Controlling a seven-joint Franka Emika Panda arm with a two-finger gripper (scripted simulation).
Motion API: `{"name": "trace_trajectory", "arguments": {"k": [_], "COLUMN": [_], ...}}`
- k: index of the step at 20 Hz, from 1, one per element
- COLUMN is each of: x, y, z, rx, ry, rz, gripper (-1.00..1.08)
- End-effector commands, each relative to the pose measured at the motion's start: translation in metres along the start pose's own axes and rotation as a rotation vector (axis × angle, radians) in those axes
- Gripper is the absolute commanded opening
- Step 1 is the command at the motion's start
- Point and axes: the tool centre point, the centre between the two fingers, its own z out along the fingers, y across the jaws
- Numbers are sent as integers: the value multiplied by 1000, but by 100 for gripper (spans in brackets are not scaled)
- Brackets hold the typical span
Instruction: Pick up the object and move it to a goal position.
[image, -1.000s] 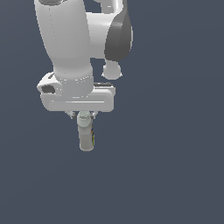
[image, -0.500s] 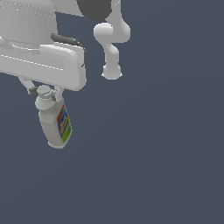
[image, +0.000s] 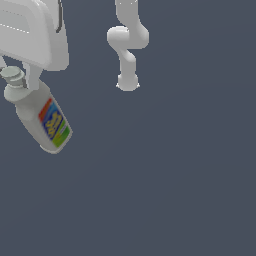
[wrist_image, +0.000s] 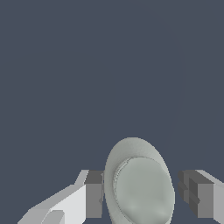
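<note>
The pale grey-white bottle hangs in the air at the exterior view's upper left, tilted, its base toward the lower right. Its red, blue and green label with yellow lettering faces the camera. My gripper is shut on the bottle's narrow capped neck, under the big white hand. In the wrist view the gripper has the round cap between its dark finger pads. The far pad shows a thin gap to the cap.
The white arm's links and base stand at the back, upper middle of the exterior view. A plain dark grey ground lies below the bottle; no other objects show.
The hand with the bottle has moved toward the exterior view's left and looms larger. The bottle now hangs more tilted, with its label more in sight.
</note>
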Motion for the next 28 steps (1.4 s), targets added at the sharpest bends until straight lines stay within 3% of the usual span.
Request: {"name": "trace_trajectory", "arguments": {"k": [1,14,28], "x": [5,4,35], "y": [4,1,-2], "z": [-13,-2,-2], "rx": [-2,-3,-3], "ry": [21,3,3], "rz": [15,6,6], "gripper": [-100,-100,-100]}}
